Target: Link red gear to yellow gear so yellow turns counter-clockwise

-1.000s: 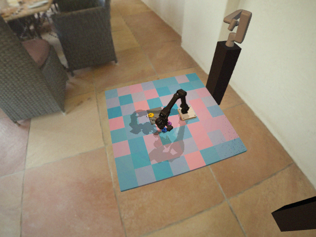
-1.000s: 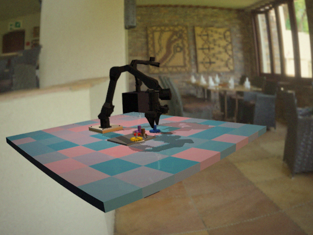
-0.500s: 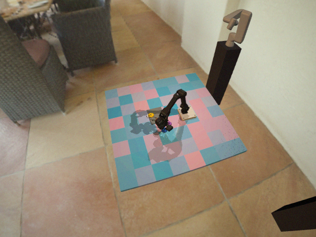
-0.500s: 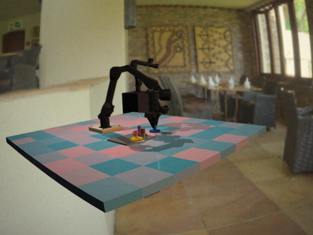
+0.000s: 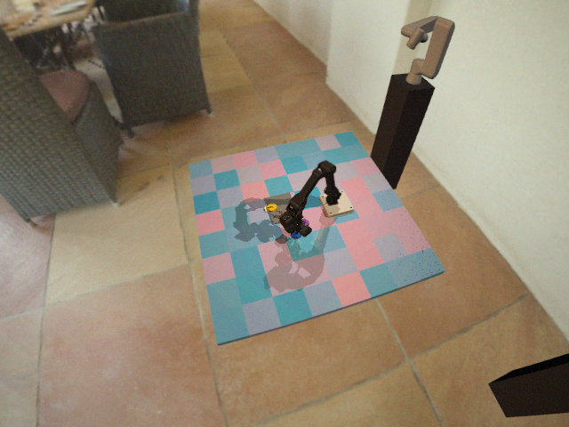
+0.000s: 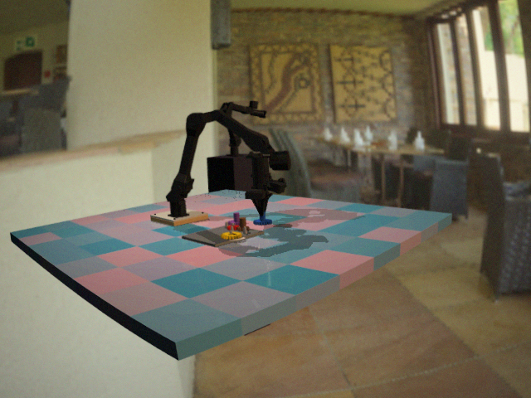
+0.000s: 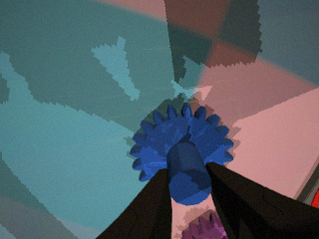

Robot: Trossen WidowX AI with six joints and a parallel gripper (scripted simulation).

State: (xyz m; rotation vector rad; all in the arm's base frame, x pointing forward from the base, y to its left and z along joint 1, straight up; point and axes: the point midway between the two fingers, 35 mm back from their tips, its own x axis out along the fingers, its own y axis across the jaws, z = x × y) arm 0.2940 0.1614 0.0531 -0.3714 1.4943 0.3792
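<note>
My gripper (image 6: pixel 260 215) (image 7: pixel 186 173) is shut on the upright handle of the blue gear (image 5: pixel 295 235) (image 6: pixel 262 222) (image 7: pixel 174 130). The gear is level, at or very near the table top beside the board. A purple gear (image 5: pixel 305 222) (image 7: pixel 206 230) stands close by, partly cut off in the wrist view; its purple handle (image 6: pixel 236 217) shows in the exterior view. The yellow gear (image 5: pixel 272 207) (image 6: pixel 231 235) sits on the grey board (image 5: pixel 284 197) (image 6: pixel 199 236). Small red parts (image 6: pixel 230 227) show behind it; I cannot make out the red gear clearly. Most pegs are hidden or too small to tell.
A brown upright cylinder (image 6: pixel 243 222) stands beside the purple handle in the exterior view. The arm's wooden base plate (image 5: pixel 339 209) (image 6: pixel 167 219) is near the board. The arm hangs over part of the board in the top view. A board edge shows at the wrist view's right.
</note>
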